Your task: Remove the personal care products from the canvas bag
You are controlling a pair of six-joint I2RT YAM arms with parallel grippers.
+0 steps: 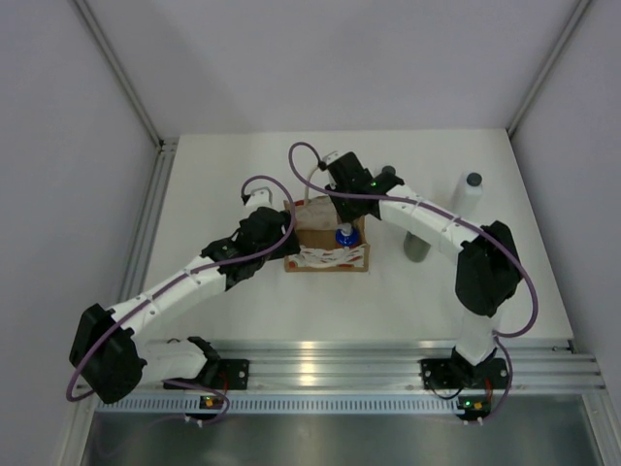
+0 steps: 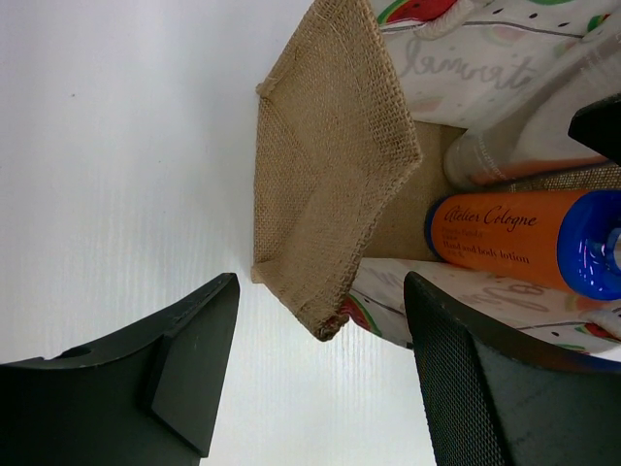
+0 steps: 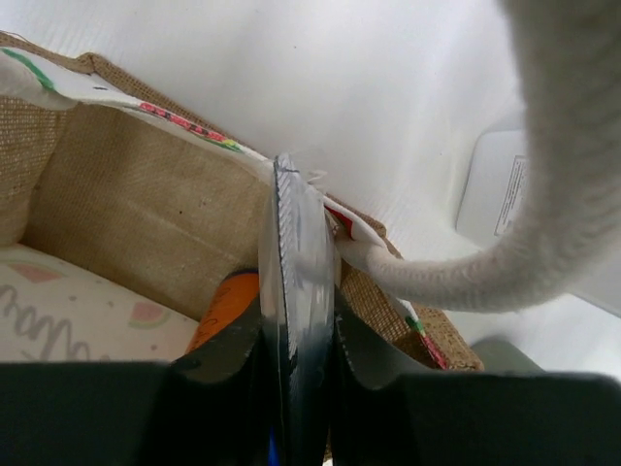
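The tan canvas bag [image 1: 325, 254] stands upright mid-table, opening up. Inside it are the orange bottle with the blue top [image 1: 345, 236], also in the left wrist view [image 2: 505, 238], and a white bottle [image 2: 524, 146] beside it. My right gripper [image 1: 340, 197] reaches into the back of the bag. It is shut [image 3: 303, 223] on a thin glossy dark grey piece that looks like that white bottle's cap. My left gripper [image 1: 287, 241] is open, its jaws either side of the bag's left corner [image 2: 330, 316] without touching it. Another white bottle [image 1: 472, 194] and the grey-green bottle [image 1: 417, 245] stand outside, to the right.
A cream rope handle [image 3: 466, 272] loops close past my right gripper. The right arm's forearm [image 1: 427, 218] crosses above the grey-green bottle. Grey walls enclose the table on three sides, and an aluminium rail [image 1: 388, 364] runs along its near edge.
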